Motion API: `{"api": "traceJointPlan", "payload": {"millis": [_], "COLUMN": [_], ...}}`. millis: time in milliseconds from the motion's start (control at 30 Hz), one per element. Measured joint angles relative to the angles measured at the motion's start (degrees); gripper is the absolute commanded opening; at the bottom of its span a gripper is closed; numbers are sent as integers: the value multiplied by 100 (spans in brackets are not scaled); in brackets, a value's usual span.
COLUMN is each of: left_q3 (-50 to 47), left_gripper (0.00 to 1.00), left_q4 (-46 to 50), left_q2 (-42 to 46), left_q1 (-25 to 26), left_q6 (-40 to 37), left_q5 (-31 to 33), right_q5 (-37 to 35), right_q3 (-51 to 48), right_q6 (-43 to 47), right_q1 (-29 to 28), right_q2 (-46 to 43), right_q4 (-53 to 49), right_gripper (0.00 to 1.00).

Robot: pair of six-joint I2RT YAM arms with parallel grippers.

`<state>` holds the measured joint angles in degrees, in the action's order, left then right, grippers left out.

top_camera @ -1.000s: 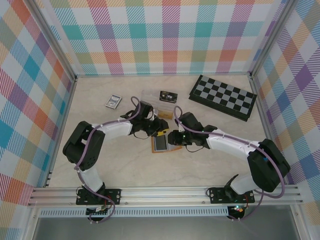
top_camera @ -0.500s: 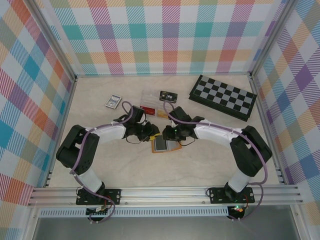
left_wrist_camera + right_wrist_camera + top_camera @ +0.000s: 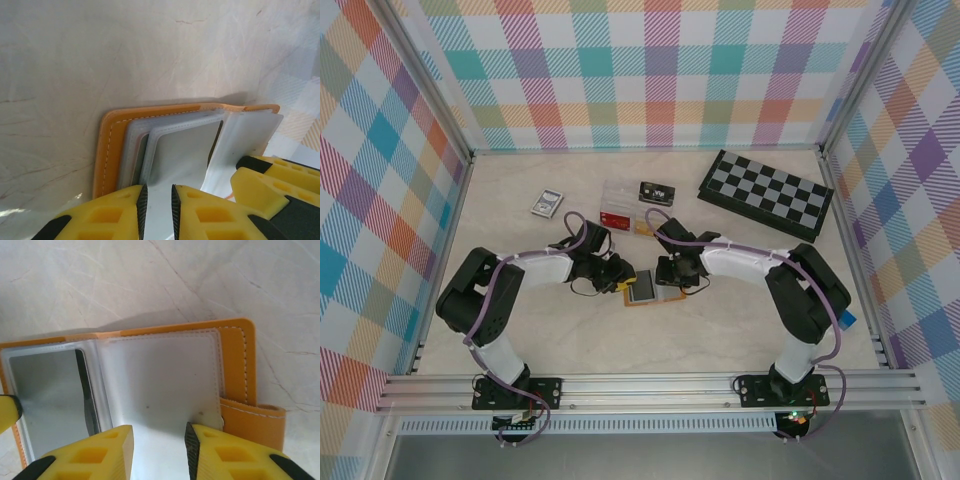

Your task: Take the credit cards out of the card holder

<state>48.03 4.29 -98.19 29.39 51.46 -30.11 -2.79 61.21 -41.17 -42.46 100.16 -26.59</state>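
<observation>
open holder [image 3: 642, 290] lies on the desk [image 3: 720, 330] between the 2 pincers. left pincer [image 3: 158, 192] nearly closed at its sleeves [image 3: 185, 150], cannot tell if gripping; right pincer [image 3: 159, 432] part open over them.

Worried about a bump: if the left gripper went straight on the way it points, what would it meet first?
The card holder: its clear inner sleeves lie right ahead of the left gripper, though the gap is hard to judge.

text: none legible | small dark card [image 3: 656, 191]: pale marks, too small to read
</observation>
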Motion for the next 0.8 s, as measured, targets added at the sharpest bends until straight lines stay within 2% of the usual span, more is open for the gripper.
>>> {"api": "traceJointPlan", "payload": {"millis": [100, 433, 800], "left_q3": [0, 0, 15], "left_gripper": [22, 20, 20], "left_q4": [4, 33, 125], "left_q2": [0, -2, -2], "left_q1": [0, 0, 0], "left_q6": [-4, -48, -179], "left_q5": [2, 48, 85], "right_q5": [166, 1384, 1725], "right_q3": [9, 11, 127], "right_q6": [87, 483, 610], "right_q1": [0, 17, 256], "right_q2": [0, 4, 404], "right_q4": [81, 702, 710], "right_gripper": [33, 20, 16]}}
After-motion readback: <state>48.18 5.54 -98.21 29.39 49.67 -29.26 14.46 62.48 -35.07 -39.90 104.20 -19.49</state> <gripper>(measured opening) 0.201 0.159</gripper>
